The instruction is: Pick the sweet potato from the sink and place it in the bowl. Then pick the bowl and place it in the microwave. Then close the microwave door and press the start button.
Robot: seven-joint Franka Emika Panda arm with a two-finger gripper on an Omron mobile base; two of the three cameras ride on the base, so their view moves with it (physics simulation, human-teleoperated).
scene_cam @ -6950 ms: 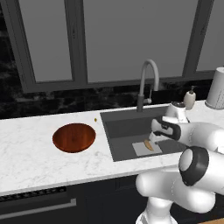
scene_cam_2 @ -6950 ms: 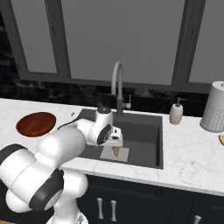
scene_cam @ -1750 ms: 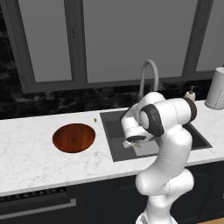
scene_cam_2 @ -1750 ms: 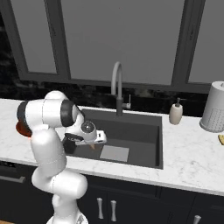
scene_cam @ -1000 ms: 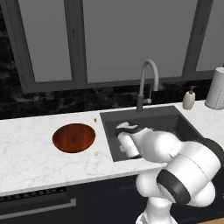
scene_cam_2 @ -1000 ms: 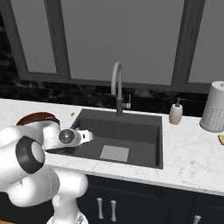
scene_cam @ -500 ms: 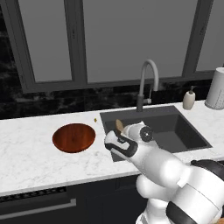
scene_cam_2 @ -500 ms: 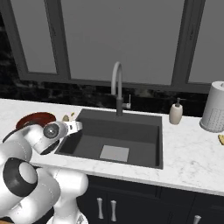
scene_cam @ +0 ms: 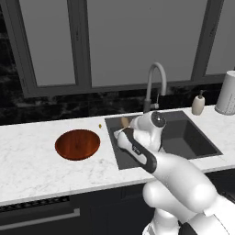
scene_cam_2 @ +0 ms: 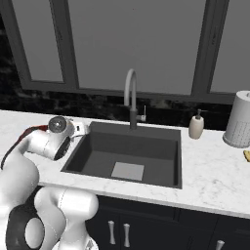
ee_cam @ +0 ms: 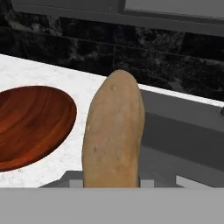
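Observation:
The tan sweet potato (ee_cam: 113, 135) stands upright between my fingers, with my gripper (ee_cam: 112, 182) shut on its lower end. From the left base view the gripper (scene_cam: 121, 129) holds the sweet potato (scene_cam: 124, 121) over the left rim of the sink (scene_cam: 186, 137), a little above counter height. The reddish-brown bowl (scene_cam: 77, 144) sits empty on the white counter, a hand-span to the left of the gripper. In the hand view the bowl (ee_cam: 30, 124) lies to the left of the tuber. The microwave is out of view.
A curved faucet (scene_cam: 156, 80) rises behind the sink. A soap dispenser (scene_cam: 198, 103) and a white canister (scene_cam: 227, 93) stand at the right on the counter. The sink (scene_cam_2: 128, 149) has a lighter square (scene_cam_2: 128, 171) at its bottom. Windows line the back wall.
The gripper has carried the sweet potato up out of the basin and leftward to the sink's left rim, nearer the bowl. The bowl has not moved.

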